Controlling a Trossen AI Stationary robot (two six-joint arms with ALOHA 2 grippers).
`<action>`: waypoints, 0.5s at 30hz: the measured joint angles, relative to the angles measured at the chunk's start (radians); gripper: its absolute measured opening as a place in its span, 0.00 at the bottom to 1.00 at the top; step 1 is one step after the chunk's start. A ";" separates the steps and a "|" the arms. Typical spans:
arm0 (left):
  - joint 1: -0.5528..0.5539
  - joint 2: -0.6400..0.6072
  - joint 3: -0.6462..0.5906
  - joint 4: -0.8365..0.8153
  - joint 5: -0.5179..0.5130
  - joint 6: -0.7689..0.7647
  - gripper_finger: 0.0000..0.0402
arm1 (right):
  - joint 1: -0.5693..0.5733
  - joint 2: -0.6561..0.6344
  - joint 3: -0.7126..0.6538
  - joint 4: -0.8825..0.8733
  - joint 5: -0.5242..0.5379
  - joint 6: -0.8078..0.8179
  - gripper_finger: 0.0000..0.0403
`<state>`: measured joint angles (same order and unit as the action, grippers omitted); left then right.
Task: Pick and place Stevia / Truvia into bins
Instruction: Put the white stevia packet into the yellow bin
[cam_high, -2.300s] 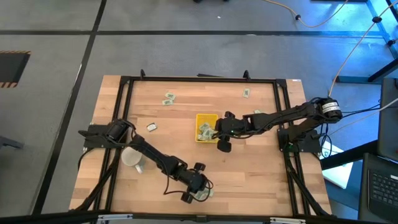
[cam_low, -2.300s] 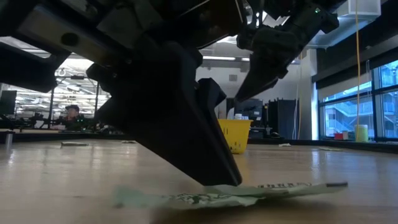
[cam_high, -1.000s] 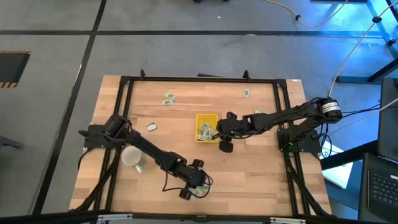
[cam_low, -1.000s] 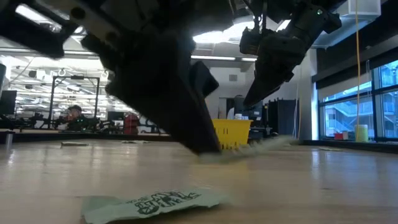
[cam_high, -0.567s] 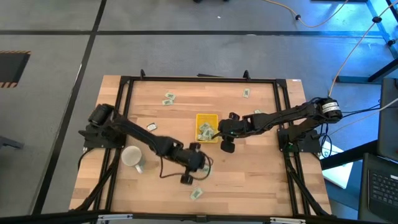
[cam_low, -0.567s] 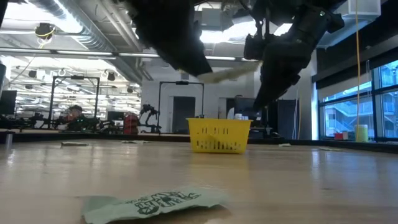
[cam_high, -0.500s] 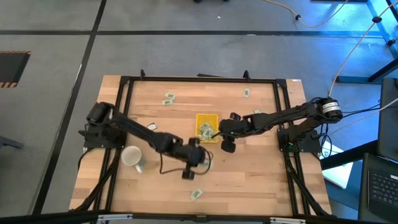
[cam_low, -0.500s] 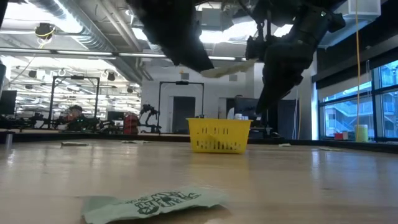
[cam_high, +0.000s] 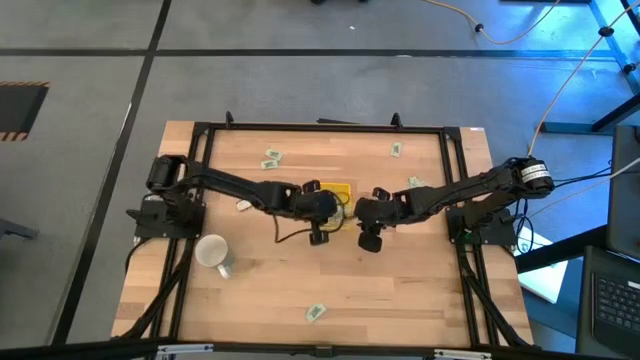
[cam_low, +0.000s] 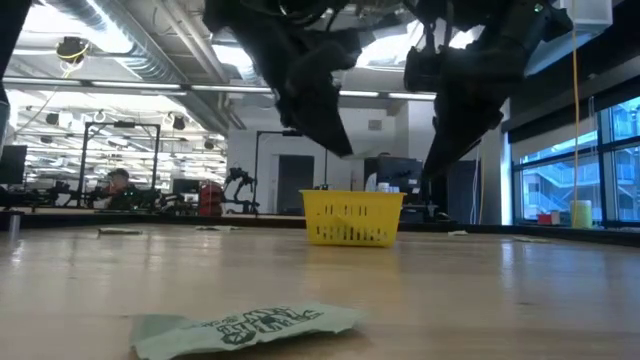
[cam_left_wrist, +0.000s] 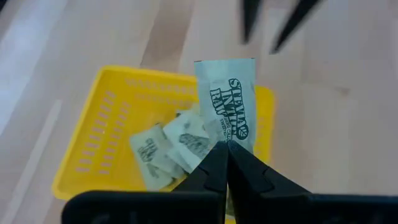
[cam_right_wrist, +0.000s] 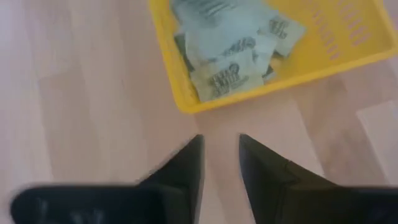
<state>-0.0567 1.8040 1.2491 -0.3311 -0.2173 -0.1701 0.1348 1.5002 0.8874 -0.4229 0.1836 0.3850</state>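
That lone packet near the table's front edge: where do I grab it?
The packet lies flat but crumpled on the table. Probably come straight down with an open pincer and pinch a short end, where the paper lifts slightly; its flat middle offers no purchase.

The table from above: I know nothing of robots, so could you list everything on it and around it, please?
table: one, pale wood, under both arms.
tray: one, bright yellow, mid-table.
packets in the tray: several, white and pale green, heaped together.
held packet: one, white with green print, above the tray.
loose packets: about six, pale green, scattered on the wood.
mug: one, white, near the left arm's base.
person: one, far back in the room.
left tool: dark, shut on the held packet, over the tray.
right tool: dark, open, empty, just beside the tray.
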 joint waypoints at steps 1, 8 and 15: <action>0.008 0.007 0.000 -0.004 0.000 0.000 0.01 | 0.004 0.000 0.000 -0.006 0.000 0.000 0.26; 0.041 0.042 0.000 -0.009 0.036 0.020 0.04 | 0.013 0.000 0.000 -0.081 0.000 0.004 0.26; 0.039 0.017 -0.001 -0.046 0.037 0.003 0.17 | 0.013 0.000 0.000 -0.089 0.000 0.003 0.26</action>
<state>-0.0177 1.8205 1.2484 -0.3772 -0.1800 -0.1671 0.1478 1.5002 0.8875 -0.5121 0.1837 0.3882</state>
